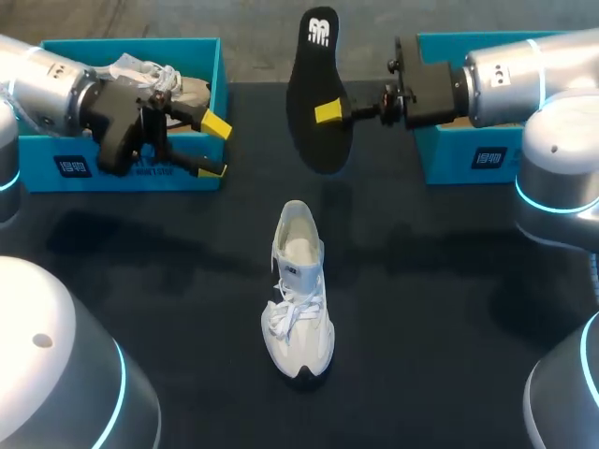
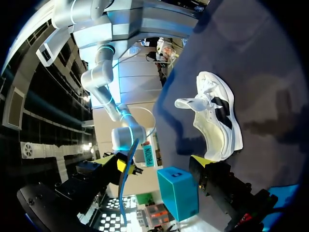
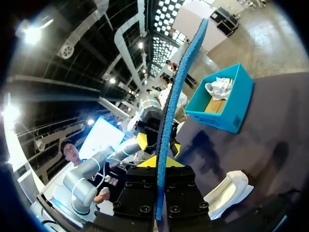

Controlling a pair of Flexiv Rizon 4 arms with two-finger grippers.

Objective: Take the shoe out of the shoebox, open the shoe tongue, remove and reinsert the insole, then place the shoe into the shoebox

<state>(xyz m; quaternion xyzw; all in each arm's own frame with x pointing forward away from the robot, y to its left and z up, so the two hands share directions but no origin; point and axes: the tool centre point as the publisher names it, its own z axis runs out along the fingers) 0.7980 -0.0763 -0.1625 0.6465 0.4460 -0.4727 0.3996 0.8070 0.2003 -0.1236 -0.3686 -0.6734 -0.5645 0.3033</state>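
Hanging above the far middle of the bench [image 1: 140, 281]: insole [image 1: 318, 94], black, pinched at one long edge by the right gripper [image 1: 329, 113]. Judged light, thin and bendy, so likely to flop; a hold near mid-length suits. Shoe [image 1: 298, 290]: white, upright at bench centre, mouth facing up. Its upper looks soft, so steady it at the heel collar. Left gripper [image 1: 215, 148]: spread, empty, by the left shoebox [image 1: 122, 173].

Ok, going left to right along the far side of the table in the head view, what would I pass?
Teal cardboard shoebox → black flat insole, held up above the table → second teal cardboard shoebox
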